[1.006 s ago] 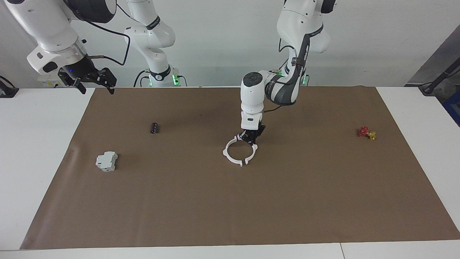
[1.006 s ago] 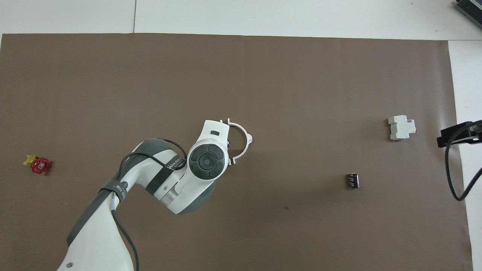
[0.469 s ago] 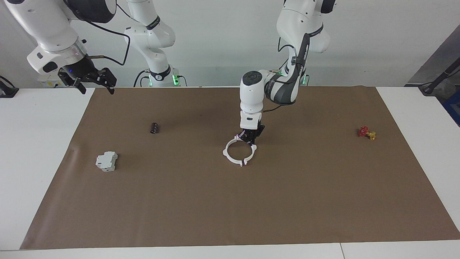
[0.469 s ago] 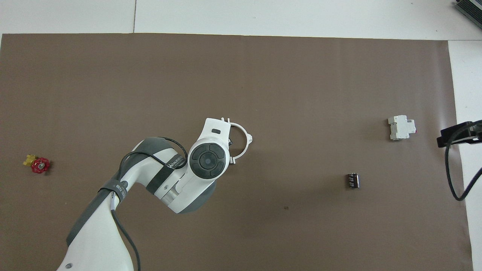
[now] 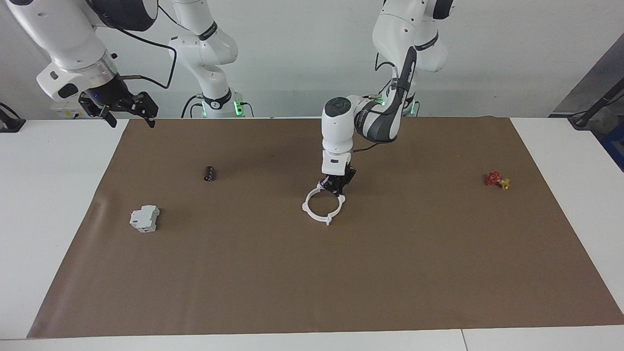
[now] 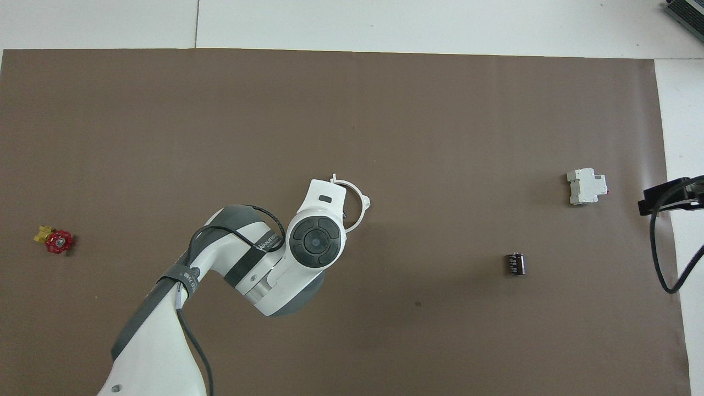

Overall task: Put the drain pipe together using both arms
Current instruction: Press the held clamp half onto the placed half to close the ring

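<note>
Facing: the gap seen earlier between the two thin white arcs is closed, a full ring (image 5: 321, 205) formed mid-mat (image 5: 390, 268), its robot-side rim clenched by the left gripper (image 5: 335, 187); the right gripper (image 5: 127, 113) is held spread wide, empty, over the mat's edge. Overhead: the ring (image 6: 357, 206) is half hidden under the left arm, shifted toward the right arm's end; only the right gripper's (image 6: 668, 199) black tip is seen.

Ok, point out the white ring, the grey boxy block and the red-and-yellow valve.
white ring (image 5: 309, 210): facing view, on its arc away from the gripper.
grey boxy block (image 5: 145, 218): facing view, on its top face.
red-and-yellow valve (image 6: 58, 241): overhead view, on the red handwheel.
</note>
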You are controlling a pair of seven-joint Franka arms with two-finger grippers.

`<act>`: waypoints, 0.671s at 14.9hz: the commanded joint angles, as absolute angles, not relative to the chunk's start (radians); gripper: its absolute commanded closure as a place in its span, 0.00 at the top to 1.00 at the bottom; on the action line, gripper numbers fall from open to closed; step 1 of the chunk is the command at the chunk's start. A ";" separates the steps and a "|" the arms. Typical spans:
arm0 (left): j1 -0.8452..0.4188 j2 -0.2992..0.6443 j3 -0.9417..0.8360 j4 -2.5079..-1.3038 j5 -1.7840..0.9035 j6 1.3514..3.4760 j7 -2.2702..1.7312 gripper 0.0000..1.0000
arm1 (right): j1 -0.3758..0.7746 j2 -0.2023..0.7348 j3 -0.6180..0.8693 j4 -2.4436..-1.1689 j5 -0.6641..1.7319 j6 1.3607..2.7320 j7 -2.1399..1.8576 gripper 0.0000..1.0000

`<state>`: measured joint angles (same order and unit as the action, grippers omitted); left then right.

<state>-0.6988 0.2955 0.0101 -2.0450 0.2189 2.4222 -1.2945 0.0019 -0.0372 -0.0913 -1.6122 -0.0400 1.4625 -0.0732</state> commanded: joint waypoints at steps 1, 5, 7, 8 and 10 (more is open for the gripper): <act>-0.719 0.299 0.026 -2.040 0.247 2.407 -1.321 0.00 | -0.002 -0.049 -0.091 -1.621 -0.023 1.477 -0.057 1.00; -0.712 0.307 0.026 -2.039 0.247 2.419 -1.319 0.00 | -0.002 -0.049 -0.091 -1.621 -0.023 1.477 -0.057 1.00; -0.704 0.321 0.026 -2.039 0.247 2.433 -1.319 0.00 | -0.002 -0.049 -0.091 -1.621 -0.023 1.477 -0.057 1.00; -0.706 0.321 0.026 -2.039 0.247 2.428 -1.321 0.00 | -0.002 -0.049 -0.091 -1.621 -0.023 1.477 -0.057 1.00; -0.706 0.321 0.026 -2.037 0.245 2.430 -1.322 0.00 | -0.002 -0.049 -0.091 -1.621 -0.023 1.477 -0.057 1.00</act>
